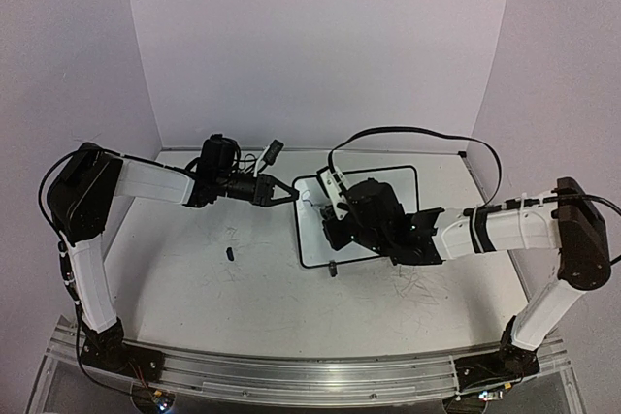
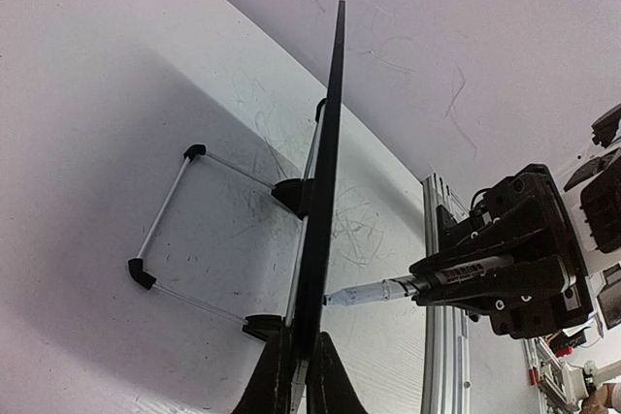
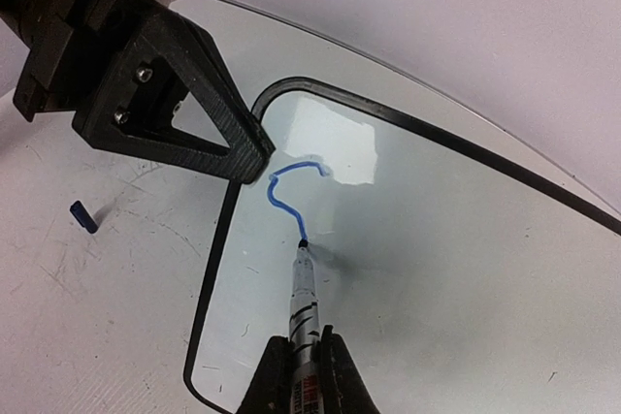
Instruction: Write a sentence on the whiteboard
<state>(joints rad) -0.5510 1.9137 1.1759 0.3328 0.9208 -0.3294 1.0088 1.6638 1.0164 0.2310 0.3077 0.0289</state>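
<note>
Right wrist: marker [image 3: 305,300] on whiteboard [image 3: 466,269]

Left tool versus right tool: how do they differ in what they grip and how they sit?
The left tool clamps the whiteboard's edge near a corner; the right tool clamps a marker. The left tool reaches in from beside the whiteboard; the right tool sits over its face, marker tip at the end of a blue stroke. Both are shut on something.
</note>
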